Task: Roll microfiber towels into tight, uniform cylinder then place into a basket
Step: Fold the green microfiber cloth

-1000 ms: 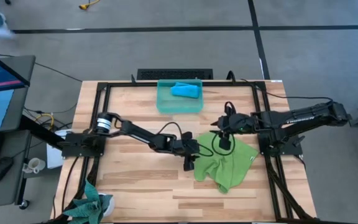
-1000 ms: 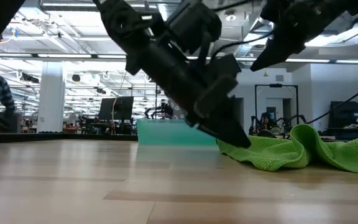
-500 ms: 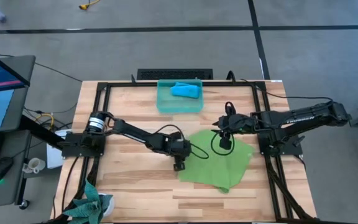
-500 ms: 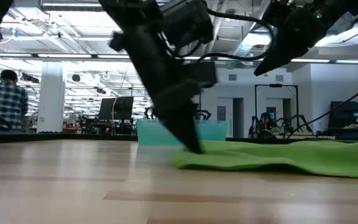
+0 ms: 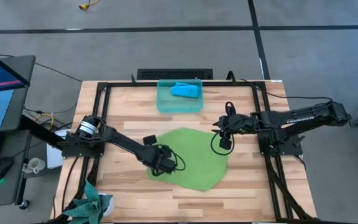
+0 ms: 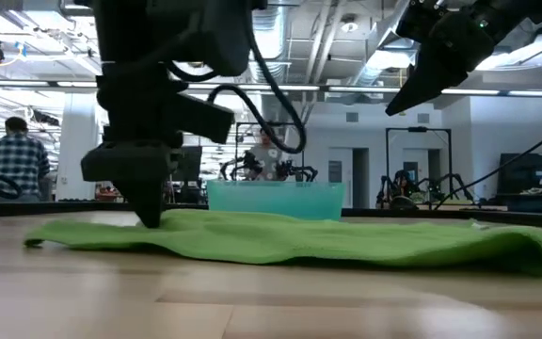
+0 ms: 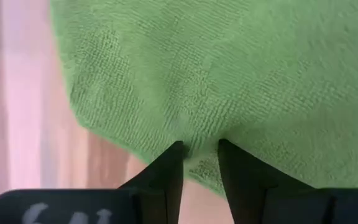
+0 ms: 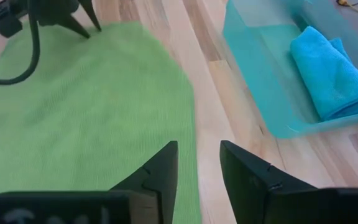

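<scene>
Left gripper (image 5: 158, 169): down at the lime green towel's (image 5: 194, 155) near-left corner, fingers clamped on its edge.
Lime green towel: spread flat mid-table, running right and far from that grip.
Right gripper (image 5: 224, 138): raised over the towel's far-right edge, fingers apart, empty.
Basket (image 5: 166, 104): far side of the table, beyond the towel.
Blue towel (image 5: 185, 90): rolled, inside the basket.

Bare table (image 5: 123, 106) left of basket (image 5: 179, 103).

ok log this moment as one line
left gripper: pinching green towel edge | right gripper: open, raised | blue towel: in basket
</scene>
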